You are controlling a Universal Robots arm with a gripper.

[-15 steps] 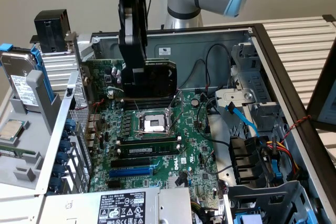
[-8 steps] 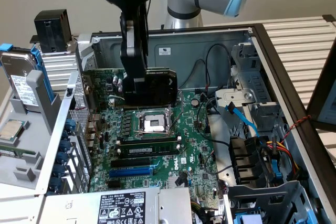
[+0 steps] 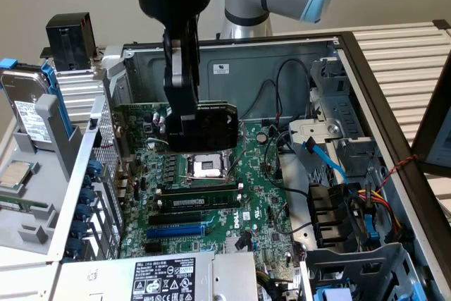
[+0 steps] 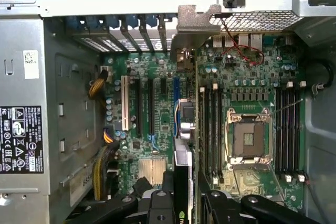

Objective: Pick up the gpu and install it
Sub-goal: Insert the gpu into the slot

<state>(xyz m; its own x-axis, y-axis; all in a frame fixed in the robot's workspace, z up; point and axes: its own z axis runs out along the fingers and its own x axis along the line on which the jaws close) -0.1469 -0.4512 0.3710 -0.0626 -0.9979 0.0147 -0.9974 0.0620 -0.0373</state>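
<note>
My gripper (image 3: 182,123) is shut on the gpu (image 3: 215,126), a card with a black shroud held on edge. It hangs above the green motherboard (image 3: 262,206), over the expansion slots. In the wrist view the gpu (image 4: 184,156) shows edge-on between my black fingers (image 4: 157,207). Its silver end bracket (image 4: 193,27) reaches the slotted rear wall of the case. The card's edge runs beside the blue expansion slot (image 4: 176,95) and the memory slots (image 4: 210,124). Whether it touches the board I cannot tell.
Thin black memory sticks (image 3: 197,199) lie in slots below the socket. A power supply (image 3: 163,276) closes the near side. Cables (image 3: 352,199) and a drive cage (image 3: 331,132) crowd the exterior view's right. A hard drive (image 3: 28,114) and a loose processor (image 3: 14,174) sit outside the case.
</note>
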